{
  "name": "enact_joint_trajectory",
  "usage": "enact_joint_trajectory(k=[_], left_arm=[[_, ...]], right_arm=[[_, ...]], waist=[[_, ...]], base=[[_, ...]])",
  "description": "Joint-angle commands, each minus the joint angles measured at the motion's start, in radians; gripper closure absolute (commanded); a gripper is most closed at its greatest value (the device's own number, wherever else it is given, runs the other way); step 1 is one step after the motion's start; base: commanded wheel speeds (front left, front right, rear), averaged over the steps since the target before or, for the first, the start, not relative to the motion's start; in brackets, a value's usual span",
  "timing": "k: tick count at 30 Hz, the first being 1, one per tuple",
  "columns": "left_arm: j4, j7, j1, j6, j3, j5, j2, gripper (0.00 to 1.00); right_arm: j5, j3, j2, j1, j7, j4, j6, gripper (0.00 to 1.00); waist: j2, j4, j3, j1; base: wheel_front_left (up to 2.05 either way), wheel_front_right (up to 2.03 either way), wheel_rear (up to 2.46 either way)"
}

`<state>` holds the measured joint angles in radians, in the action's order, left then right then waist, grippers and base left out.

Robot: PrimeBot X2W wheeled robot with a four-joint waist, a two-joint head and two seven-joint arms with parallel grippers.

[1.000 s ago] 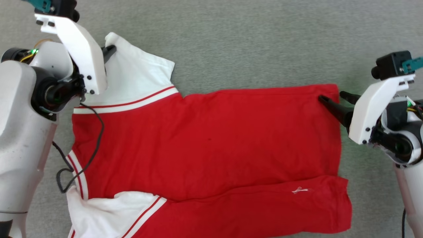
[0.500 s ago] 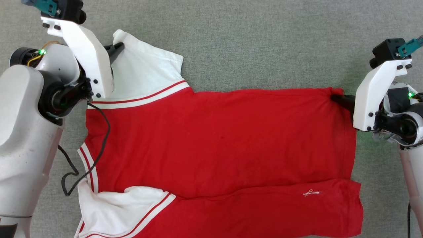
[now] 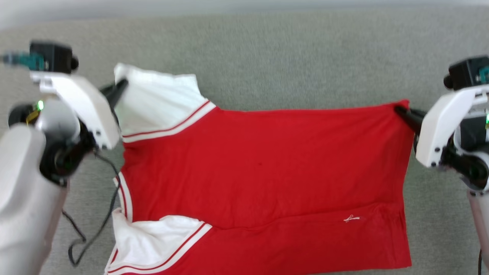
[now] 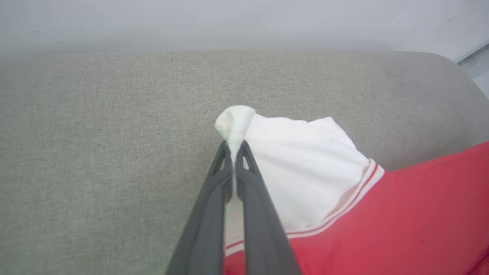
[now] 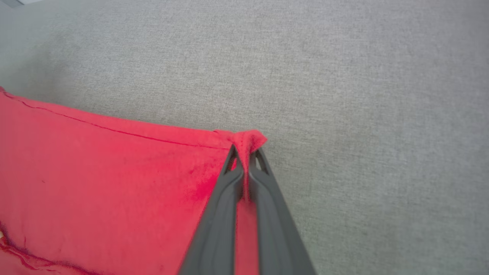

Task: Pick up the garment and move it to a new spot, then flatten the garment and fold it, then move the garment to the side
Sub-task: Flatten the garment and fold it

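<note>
The garment, a red jersey with white sleeves and red-and-white striped trim, lies spread sideways on the grey surface, plain red side up, its near edge folded over. My left gripper is shut on the corner of the far white sleeve, pinched between its fingertips. At the other end, my right gripper is shut on the far red hem corner, the cloth bunched between its dark fingers. The near white sleeve lies crumpled at the lower left.
A grey textile surface extends beyond the garment to a pale wall at the back. A black cable hangs from my left arm over the garment's collar side. The surface's rounded corner lies to the far right in the left wrist view.
My right gripper closed on the red hem corner, having been open beside it. Both held corners now look lifted and the far edge drawn taut. The head camera tilted, bringing the back wall into view.
</note>
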<state>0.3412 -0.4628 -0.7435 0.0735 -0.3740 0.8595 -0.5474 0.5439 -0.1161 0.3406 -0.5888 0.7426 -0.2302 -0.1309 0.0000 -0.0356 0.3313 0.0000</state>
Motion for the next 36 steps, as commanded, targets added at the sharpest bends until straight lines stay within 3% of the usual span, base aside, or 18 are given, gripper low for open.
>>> enact_joint_trajectory(k=[1,12,19,20,21,22,25,30,36], left_arm=[[-0.019,0.024,0.068,-0.014,0.012,0.012,-0.007,1.0],[-0.178,0.139,0.502,-0.121,0.067,0.081,-0.003,1.0],[-0.244,0.145,0.734,-0.178,0.068,0.127,0.011,1.0],[-0.247,0.141,0.757,-0.182,0.061,0.134,0.018,0.94],[-0.248,0.139,0.773,-0.182,0.055,0.138,0.023,0.56],[-0.246,0.137,0.786,-0.182,0.047,0.138,0.028,0.0],[-0.227,0.19,0.825,-0.186,0.033,0.115,0.055,0.0],[-0.264,0.312,0.846,-0.199,0.036,0.045,0.07,0.0],[-0.314,0.425,0.82,-0.227,0.041,-0.032,0.089,0.0]], right_arm=[[-0.005,0.011,0.005,0.048,-0.015,0.014,0.0,1.0],[0.027,0.082,-0.037,0.354,-0.095,0.046,0.0,1.0],[0.039,0.12,-0.075,0.505,-0.156,0.043,0.0,1.0],[0.038,0.122,-0.083,0.525,-0.164,0.04,0.0,0.73],[0.039,0.123,-0.092,0.542,-0.171,0.035,0.0,0.11],[0.037,0.122,-0.097,0.557,-0.182,0.03,0.0,0.0],[0.025,0.125,-0.116,0.607,-0.243,0.022,0.0,0.0],[0.007,0.129,-0.09,0.643,-0.289,0.099,0.0,0.0],[-0.015,0.178,-0.062,0.651,-0.279,0.193,0.0,0.0]], waist=[[0.0,0.017,-0.069,0.0],[0.0,0.046,-0.211,0.0],[0.0,0.041,-0.25,0.0],[0.0,0.04,-0.254,0.0],[0.0,0.04,-0.257,0.0],[0.0,0.039,-0.261,0.0],[0.0,0.03,-0.287,0.0],[0.0,0.021,-0.329,0.0],[0.0,0.027,-0.351,0.0]], base=[[0.0,0.0,0.0],[0.0,0.0,0.0],[0.0,0.0,0.0],[0.0,0.0,0.0],[0.0,0.0,0.0],[0.0,0.0,0.0],[0.0,0.0,0.0],[0.0,0.0,0.0],[0.0,0.0,0.0]])
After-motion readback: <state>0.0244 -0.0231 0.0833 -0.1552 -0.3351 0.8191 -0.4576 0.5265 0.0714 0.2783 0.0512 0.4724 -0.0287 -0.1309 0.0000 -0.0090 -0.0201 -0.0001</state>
